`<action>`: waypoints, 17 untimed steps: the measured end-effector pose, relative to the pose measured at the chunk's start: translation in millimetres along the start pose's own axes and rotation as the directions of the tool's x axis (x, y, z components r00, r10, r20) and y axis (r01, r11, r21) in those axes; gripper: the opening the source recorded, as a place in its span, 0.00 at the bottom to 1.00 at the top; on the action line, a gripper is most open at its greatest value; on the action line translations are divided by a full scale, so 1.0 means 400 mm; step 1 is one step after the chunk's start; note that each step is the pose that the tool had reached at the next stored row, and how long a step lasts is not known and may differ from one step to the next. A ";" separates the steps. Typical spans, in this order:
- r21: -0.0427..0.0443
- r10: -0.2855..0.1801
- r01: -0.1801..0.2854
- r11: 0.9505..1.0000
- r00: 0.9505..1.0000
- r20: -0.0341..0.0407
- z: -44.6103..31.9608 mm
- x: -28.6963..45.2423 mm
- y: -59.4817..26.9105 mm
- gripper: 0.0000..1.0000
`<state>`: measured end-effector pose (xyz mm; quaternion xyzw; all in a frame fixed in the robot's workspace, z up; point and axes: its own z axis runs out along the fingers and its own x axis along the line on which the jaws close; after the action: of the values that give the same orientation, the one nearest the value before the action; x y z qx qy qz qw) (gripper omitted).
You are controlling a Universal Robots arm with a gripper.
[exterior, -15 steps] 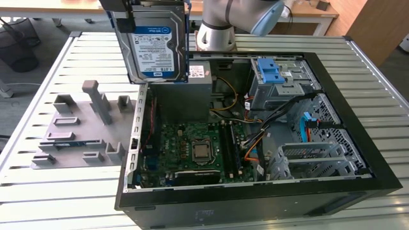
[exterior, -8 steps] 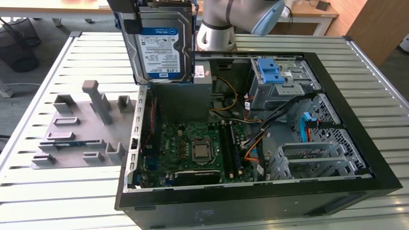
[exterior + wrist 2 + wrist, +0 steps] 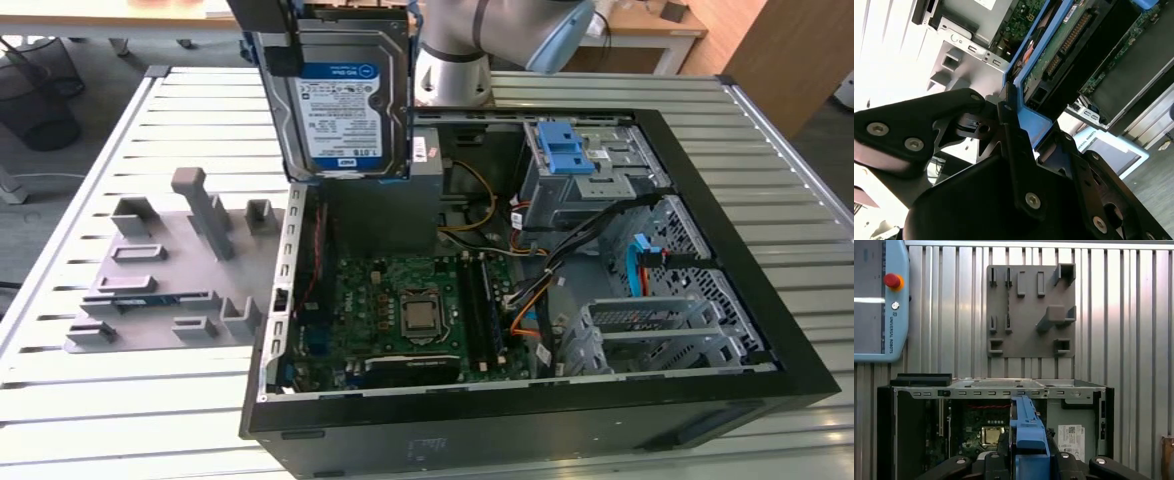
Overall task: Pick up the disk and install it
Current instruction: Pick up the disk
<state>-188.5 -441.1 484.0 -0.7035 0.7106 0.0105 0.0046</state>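
Disk [image 3: 334, 100] apparently within end effector [image 3: 1015, 116]

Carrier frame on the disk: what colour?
Blue: the carrier frame around the disk, clearest in the first wrist view.

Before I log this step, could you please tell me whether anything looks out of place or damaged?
Nothing stands out. The disk hangs roughly upright, clamped in the end effector over the open computer case. The grey fixture plate lies flat on the slatted table, and nothing looks spilled or broken.
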 end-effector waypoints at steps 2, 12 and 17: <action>0.000 0.001 -0.001 1.000 1.000 0.000 0.000 0.002 -0.007 0.36; 0.000 0.004 -0.004 1.000 1.000 0.000 -0.001 0.009 -0.048 0.36; -0.001 0.005 -0.005 1.000 1.000 0.000 -0.001 0.012 -0.069 0.36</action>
<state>-160.9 -446.3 484.0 -0.7016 0.7125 0.0106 0.0044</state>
